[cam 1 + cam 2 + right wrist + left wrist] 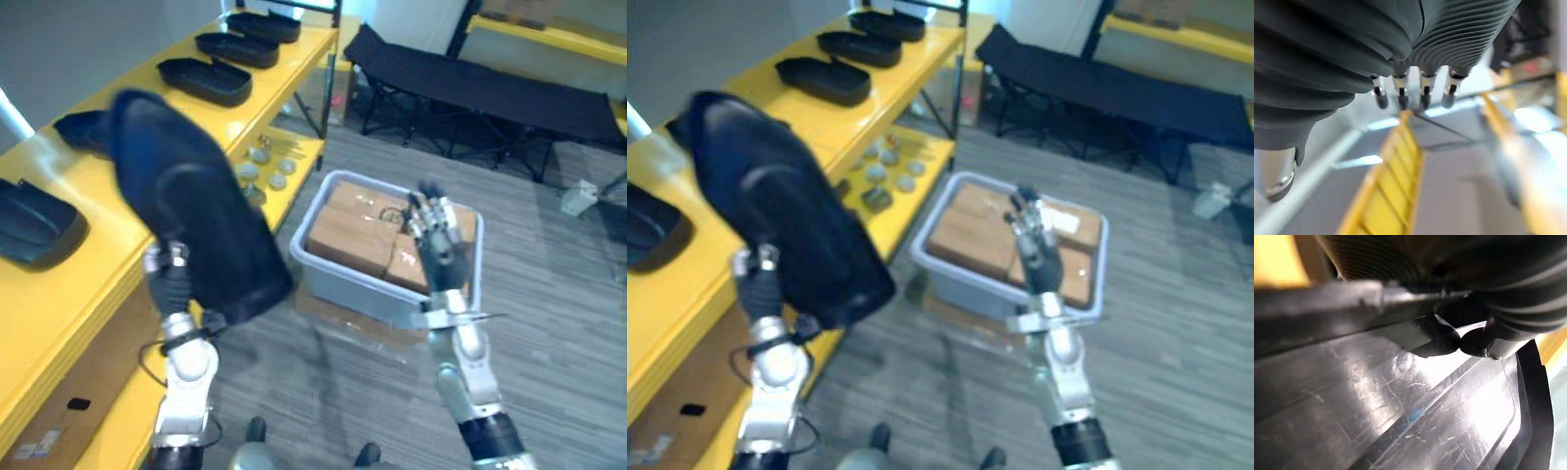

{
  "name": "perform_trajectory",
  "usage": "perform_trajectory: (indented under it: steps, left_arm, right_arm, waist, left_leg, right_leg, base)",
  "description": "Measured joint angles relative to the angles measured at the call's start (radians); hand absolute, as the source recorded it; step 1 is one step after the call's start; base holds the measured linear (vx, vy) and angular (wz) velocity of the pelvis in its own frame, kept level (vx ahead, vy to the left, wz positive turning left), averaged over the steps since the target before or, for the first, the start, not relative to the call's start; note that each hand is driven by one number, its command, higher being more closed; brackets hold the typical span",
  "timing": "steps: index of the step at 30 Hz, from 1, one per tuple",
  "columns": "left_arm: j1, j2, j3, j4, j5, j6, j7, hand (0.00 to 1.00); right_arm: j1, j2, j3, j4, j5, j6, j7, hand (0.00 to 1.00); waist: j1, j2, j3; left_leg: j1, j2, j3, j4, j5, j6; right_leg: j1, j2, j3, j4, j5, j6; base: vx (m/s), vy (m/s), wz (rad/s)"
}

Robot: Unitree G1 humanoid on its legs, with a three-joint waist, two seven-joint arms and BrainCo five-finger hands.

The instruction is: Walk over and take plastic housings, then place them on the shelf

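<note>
Black housing pinched in left hand over yellow shelf, right hand straight-fingered, spread, above grey bin.

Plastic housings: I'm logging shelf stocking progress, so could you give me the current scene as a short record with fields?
held housing: black, raised at the front edge of the yellow shelf, not yet set down
left hand: grips the held housing from below
right hand: fingers straight, empty, seen over the grey bin
grey bin contents: cardboard boxes
shelved housings: several lie on the shelf top
</note>
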Motion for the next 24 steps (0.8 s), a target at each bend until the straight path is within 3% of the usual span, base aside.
perform_trajectory:
  steps: [5,6,7,13,16,24]
  left_arm:
    - [0.0,-0.001,0.087,-0.042,0.037,-0.006,0.04,1.0]
    - [0.009,-0.012,0.15,-0.058,0.026,-0.013,0.05,1.0]
    - [0.019,-0.018,0.163,-0.069,0.019,-0.023,0.049,1.0]
    - [0.051,-0.045,0.168,-0.1,-0.007,-0.037,0.023,1.0]
    - [0.139,-0.064,0.2,-0.193,-0.026,-0.035,-0.036,1.0]
    - [0.287,-0.09,0.395,-0.277,-0.102,-0.016,-0.097,1.0]
  right_arm:
    - [0.107,0.045,-0.148,-0.006,0.056,0.007,0.001,0.0]
    - [0.223,0.103,-0.21,0.034,0.017,0.029,-0.023,0.0]
    - [0.224,0.112,-0.212,0.043,0.023,0.048,-0.023,0.0]
    - [0.223,0.128,-0.212,0.088,0.064,0.063,-0.018,0.0]
    - [0.218,0.151,-0.2,0.165,0.065,0.104,-0.023,0.0]
    - [0.056,0.143,0.027,0.274,-0.018,0.161,-0.073,0.0]
  waist:
    - [-0.037,0.006,-0.024]
    - [-0.074,0.033,-0.048]
    - [-0.085,0.04,-0.052]
    - [-0.081,0.054,-0.067]
    - [-0.06,0.057,-0.067]
    - [0.095,0.066,-0.083]
  left_leg:
    - [0.016,0.001,0.031,0.0,-0.013,0.0]
    - [0.03,0.001,0.061,0.0,-0.027,0.001]
    - [0.029,0.002,0.064,0.0,-0.027,0.001]
    - [0.029,0.002,0.06,-0.001,-0.027,0.001]
    - [0.006,-0.003,0.025,0.001,-0.028,0.002]
    - [-0.069,-0.036,-0.197,-0.001,0.01,0.0]
  right_leg:
    - [0.0,0.001,0.027,-0.008,0.002,0.004]
    - [-0.002,0.001,0.056,-0.017,0.006,0.006]
    - [-0.006,0.002,0.059,-0.017,0.006,0.007]
    - [-0.001,0.001,0.056,-0.017,0.007,0.007]
    - [0.009,-0.003,0.018,-0.017,0.001,0.012]
    - [0.076,-0.007,-0.202,-0.017,-0.029,0.029]
  base:
    - [0.03,0.002,-0.21]
    - [0.02,0.011,-0.42]
    - [0.01,0.008,-0.37]
    - [0.0,0.001,0.02]
    - [-0.03,-0.003,0.3]
    - [-0.01,-0.029,0.82]
